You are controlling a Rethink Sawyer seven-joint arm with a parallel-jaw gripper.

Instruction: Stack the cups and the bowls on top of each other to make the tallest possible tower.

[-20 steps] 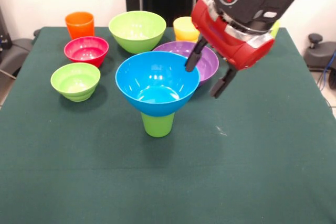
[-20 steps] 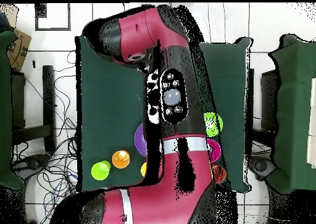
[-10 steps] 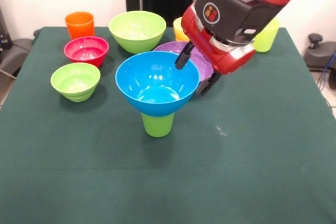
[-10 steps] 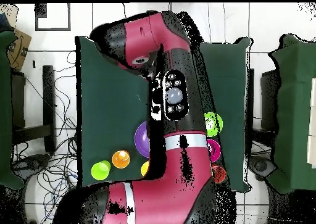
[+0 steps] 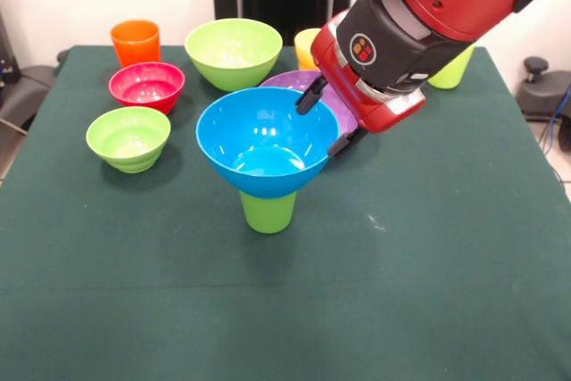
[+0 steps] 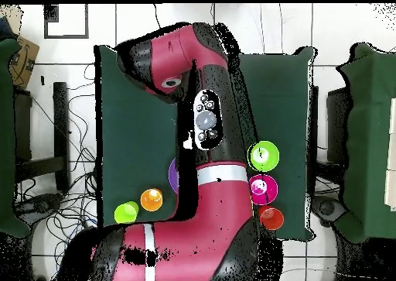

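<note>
Hovering over the purple bowl (image 5: pixel 350 106), the gripper (image 5: pixel 328 119) hangs with its two black fingers spread and nothing between them, one tip above the far rim of the blue bowl (image 5: pixel 266 138), the other lower, beside that bowl's right edge. So far the tower is two pieces high: the blue bowl sits balanced on an upright green cup (image 5: pixel 268 211) near the middle of the table (image 5: pixel 428 274). Everything else waits unstacked. The purple bowl lies just behind the blue one, largely hidden by the wrist. Toward the far edge stand the big lime bowl (image 5: pixel 233 51), an orange cup (image 5: pixel 136 41), a yellow cup (image 5: pixel 311 43) and a yellow-green cup (image 5: pixel 451 67). The red bowl (image 5: pixel 146 86) and small lime bowl (image 5: pixel 128 136) sit at the left of the front view, close together. From overhead, the arm (image 6: pixel 203 150) covers the tower entirely. By the look of it, the build has barely begun, with at least seven pieces to place, and the purple bowl seems the likeliest next pick.
</note>
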